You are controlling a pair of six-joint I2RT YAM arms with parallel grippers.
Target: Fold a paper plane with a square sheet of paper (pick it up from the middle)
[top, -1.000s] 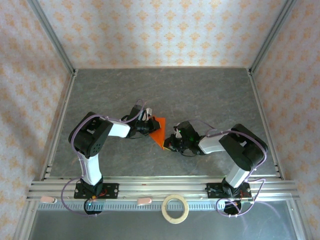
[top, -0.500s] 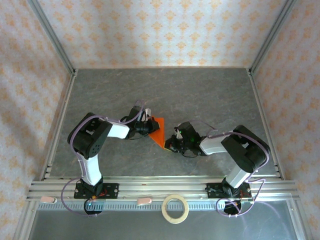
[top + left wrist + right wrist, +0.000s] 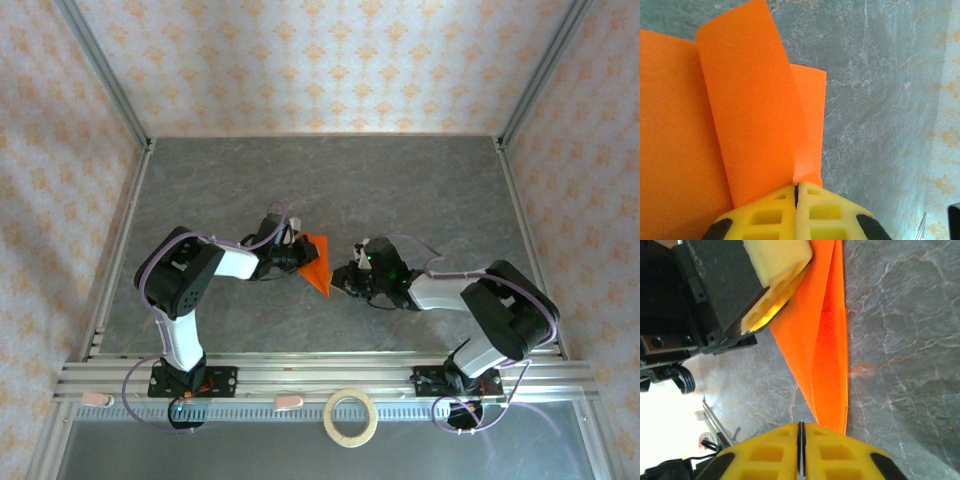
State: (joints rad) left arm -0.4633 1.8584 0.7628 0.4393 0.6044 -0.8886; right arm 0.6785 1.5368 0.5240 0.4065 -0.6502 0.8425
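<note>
Clamping paper plane [image 3: 750,115] in left hand [image 3: 796,187], closing empty right hand [image 3: 801,426] just off nose tip, could tear if tugged apart.

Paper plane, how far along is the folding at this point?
Done: the paper plane is already a narrow creased dart. In hand: the left gripper pinches its layered end, and the right gripper is empty just off the pointed tip. Remaining: one flap curls up loose, so final creasing seems to remain.
</note>
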